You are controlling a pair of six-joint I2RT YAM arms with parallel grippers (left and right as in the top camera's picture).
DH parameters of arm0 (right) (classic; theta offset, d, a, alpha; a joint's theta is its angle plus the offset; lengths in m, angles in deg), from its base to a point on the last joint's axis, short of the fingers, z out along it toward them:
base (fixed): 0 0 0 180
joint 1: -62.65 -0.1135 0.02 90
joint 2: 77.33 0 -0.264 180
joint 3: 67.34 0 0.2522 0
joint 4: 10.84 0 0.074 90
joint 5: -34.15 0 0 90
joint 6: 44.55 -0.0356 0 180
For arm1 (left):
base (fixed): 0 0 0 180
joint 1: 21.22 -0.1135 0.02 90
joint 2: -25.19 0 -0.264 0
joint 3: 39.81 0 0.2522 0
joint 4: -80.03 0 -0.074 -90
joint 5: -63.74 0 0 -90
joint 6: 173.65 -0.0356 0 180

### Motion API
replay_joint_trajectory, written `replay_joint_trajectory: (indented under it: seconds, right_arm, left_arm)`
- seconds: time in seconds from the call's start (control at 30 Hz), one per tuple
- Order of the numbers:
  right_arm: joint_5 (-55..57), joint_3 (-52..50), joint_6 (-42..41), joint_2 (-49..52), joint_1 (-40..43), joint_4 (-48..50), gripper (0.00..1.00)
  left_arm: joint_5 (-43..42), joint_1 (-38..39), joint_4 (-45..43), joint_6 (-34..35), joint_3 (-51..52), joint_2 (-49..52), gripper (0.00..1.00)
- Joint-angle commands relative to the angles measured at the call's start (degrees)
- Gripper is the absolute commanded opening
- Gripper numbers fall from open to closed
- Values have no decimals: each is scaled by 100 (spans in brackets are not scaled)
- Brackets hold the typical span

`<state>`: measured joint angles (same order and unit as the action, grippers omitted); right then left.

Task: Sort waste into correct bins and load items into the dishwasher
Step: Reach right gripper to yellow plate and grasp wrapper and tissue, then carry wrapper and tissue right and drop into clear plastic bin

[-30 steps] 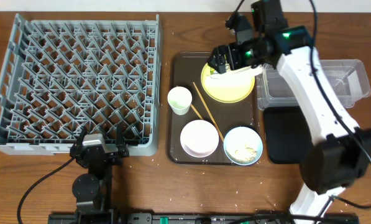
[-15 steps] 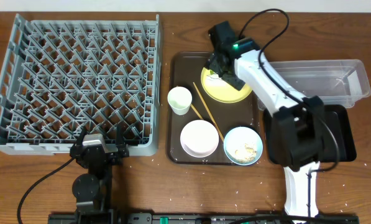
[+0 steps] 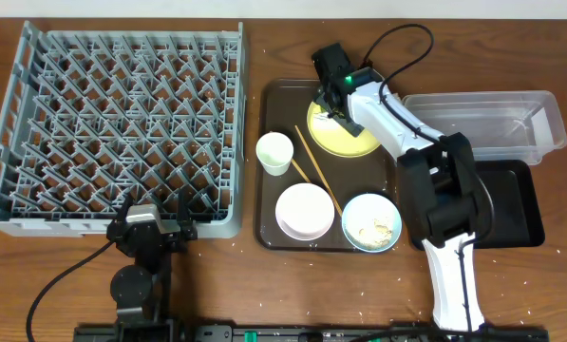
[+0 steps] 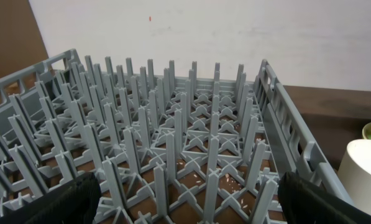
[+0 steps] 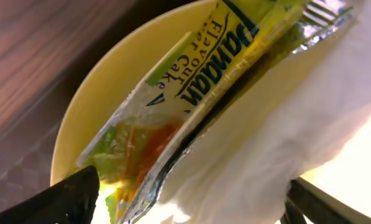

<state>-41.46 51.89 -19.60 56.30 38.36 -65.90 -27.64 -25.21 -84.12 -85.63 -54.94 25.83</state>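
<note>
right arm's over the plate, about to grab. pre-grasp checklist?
1. Right gripper open: ok.
2. Snack wrapper under it, on yellow plate: ok.
3. Wrapper apart from napkin: not ok, they touch.
4. Gripper height above wrapper: cannot tell.
5. Clear tub uncovered: ok.
6. Left gripper open, parked by dish rack: ok.

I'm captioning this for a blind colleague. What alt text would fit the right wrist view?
Close-up of a yellow-green snack wrapper lying on a yellow plate against a crumpled white napkin. The open right gripper shows only as dark fingertips at both lower corners.
</note>
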Motion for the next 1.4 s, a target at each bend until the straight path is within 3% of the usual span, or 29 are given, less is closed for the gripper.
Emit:
replay_joint_trajectory:
  seconds: [0.0, 0.13, 0.17, 0.33, 0.5, 0.67, 0.77, 0.97, 1.07, 1.2, 1.23, 1.27, 1.3, 1.33, 1.37]
  right_arm:
    - [170, 90, 323, 153, 37, 37, 50]
    - [170, 85, 643, 153, 31, 37, 3]
    - [168, 85, 756, 153, 31, 37, 1]
    - [116, 105, 1547, 94, 31, 42, 1]
    - [-1088, 186, 3792, -688, 37, -17, 1]
    - [-1231, 186, 4223, -1856, 103, -752, 1]
    - [-964, 184, 4002, -2763, 518, -1421, 1]
    - [-623, 24, 2050, -2898, 1799, -2382, 2]
    - [-629, -584, 1296, -2704, 2404, -2162, 1]
    - [-883, -1532, 1043, -2605, 2723, -1528, 2]
    - [-881, -1742, 1051, -2605, 2767, -1340, 22]
    - [-876, -1751, 1137, -2605, 2785, -1311, 48]
    - [-918, -1727, 1497, -2632, 2798, -1180, 82]
    - [-1008, -1670, 1818, -2667, 2798, -1106, 92]
    - [-1161, -1569, 2190, -2721, 2798, -1062, 97]
  left_arm:
    - [48, -22, 192, -81, 114, -26, 92]
    - [48, -22, 192, -79, 114, -26, 92]
    - [48, -22, 192, -81, 114, -26, 92]
    - [48, -22, 192, -79, 114, -26, 92]
    - [48, -22, 192, -81, 114, -26, 92]
    - [48, -22, 192, -79, 114, -24, 92]
    - [48, -22, 192, -81, 114, -26, 92]
    - [48, -22, 192, -79, 114, -26, 92]
    - [48, -22, 192, -79, 114, -26, 92]
    - [48, -22, 192, -79, 114, -26, 92]
    - [48, -22, 192, -79, 114, -26, 92]
    - [48, -22, 192, -79, 114, -26, 92]
    - [48, -22, 192, -79, 114, -26, 92]
    - [48, -22, 192, -79, 114, -26, 92]
    - [48, -22, 192, -81, 114, -26, 92]
